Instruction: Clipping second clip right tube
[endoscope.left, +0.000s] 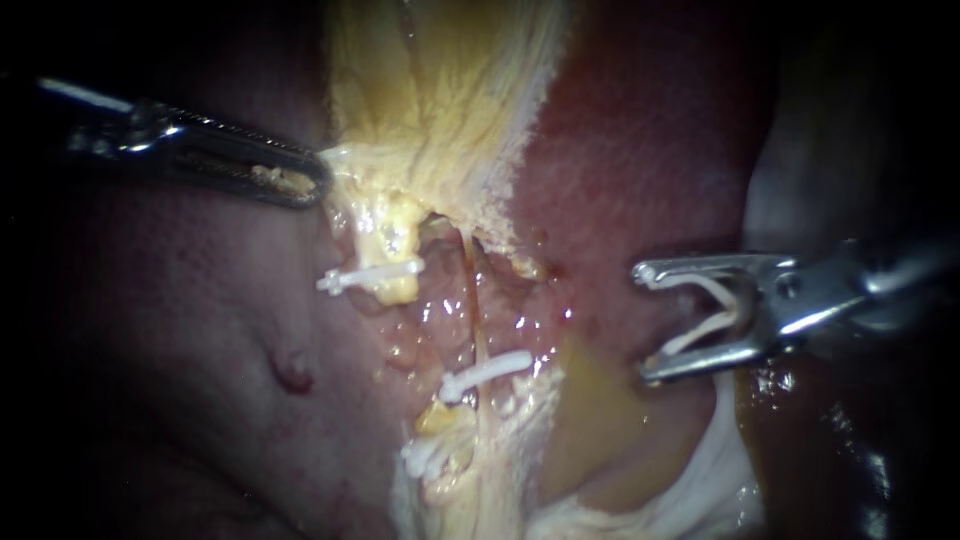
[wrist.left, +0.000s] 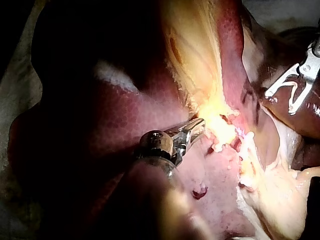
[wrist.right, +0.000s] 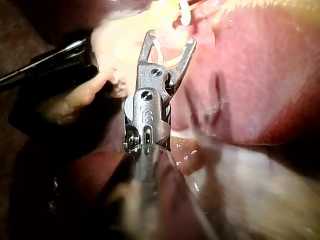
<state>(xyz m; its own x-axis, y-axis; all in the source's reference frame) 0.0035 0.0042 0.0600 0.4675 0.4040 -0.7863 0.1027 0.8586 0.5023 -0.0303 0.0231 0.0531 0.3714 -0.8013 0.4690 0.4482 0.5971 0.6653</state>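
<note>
You've got the liver (wrist.left: 100, 130) lying straight on a pale greyish surface (wrist.left: 15, 100) that shows just past its dark rounded edge, though whether that's cloth or bare desk you can't tell here.

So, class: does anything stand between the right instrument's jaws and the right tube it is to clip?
Nothing visible does. The right instrument, carrying a loaded clip, faces the right tube across bare liver; one placed clip already sits lower on that tube.
</note>
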